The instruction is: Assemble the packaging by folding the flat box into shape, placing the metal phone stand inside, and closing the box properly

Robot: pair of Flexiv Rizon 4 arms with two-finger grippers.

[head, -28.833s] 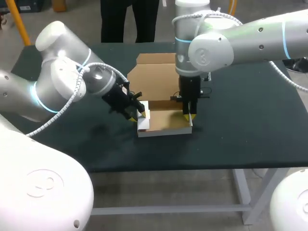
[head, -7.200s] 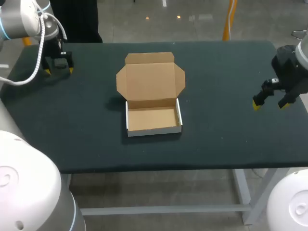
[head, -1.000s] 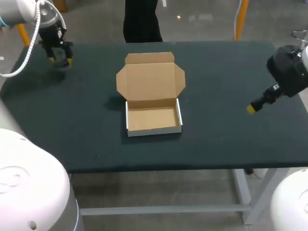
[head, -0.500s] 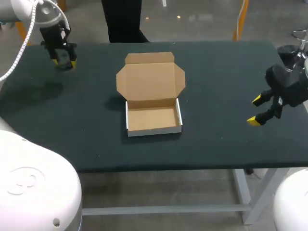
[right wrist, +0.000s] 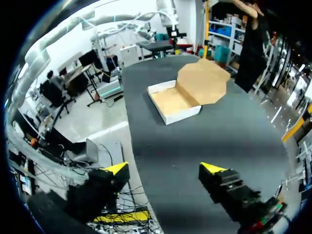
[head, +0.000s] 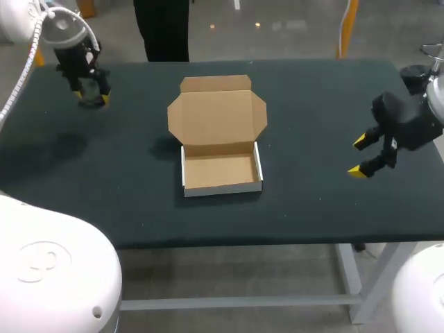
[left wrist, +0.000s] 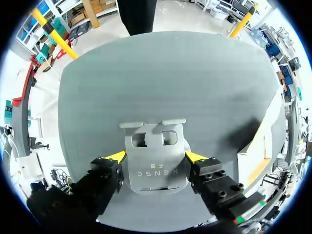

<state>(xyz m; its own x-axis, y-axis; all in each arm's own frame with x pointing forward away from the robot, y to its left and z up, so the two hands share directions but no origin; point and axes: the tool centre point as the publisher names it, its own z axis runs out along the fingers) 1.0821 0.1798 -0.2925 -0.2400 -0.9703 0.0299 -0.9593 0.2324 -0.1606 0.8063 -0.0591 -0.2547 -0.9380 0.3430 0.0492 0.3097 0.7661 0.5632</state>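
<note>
The cardboard box [head: 220,172] stands folded at mid-table, an open tray with white outer walls and its lid [head: 216,114] leaning back behind it. Nothing is in the tray. At the far left corner my left gripper [head: 91,94] hangs above the table. In the left wrist view this gripper [left wrist: 155,156] is shut on the grey metal phone stand [left wrist: 155,168], one yellow tip on each side edge; the box [left wrist: 256,153] shows off to one side. My right gripper [head: 359,157] is open and empty over the table's right side. In its wrist view the right gripper [right wrist: 164,168] has the box [right wrist: 180,100] far ahead.
The dark green table cloth [head: 312,208] is bare around the box. The table's right edge runs close under my right gripper, and the far left corner lies by my left gripper.
My left gripper has moved well left and farther away, now with the stand. My right gripper has turned and moved right, away from the box, its two tips now showing wide apart.
</note>
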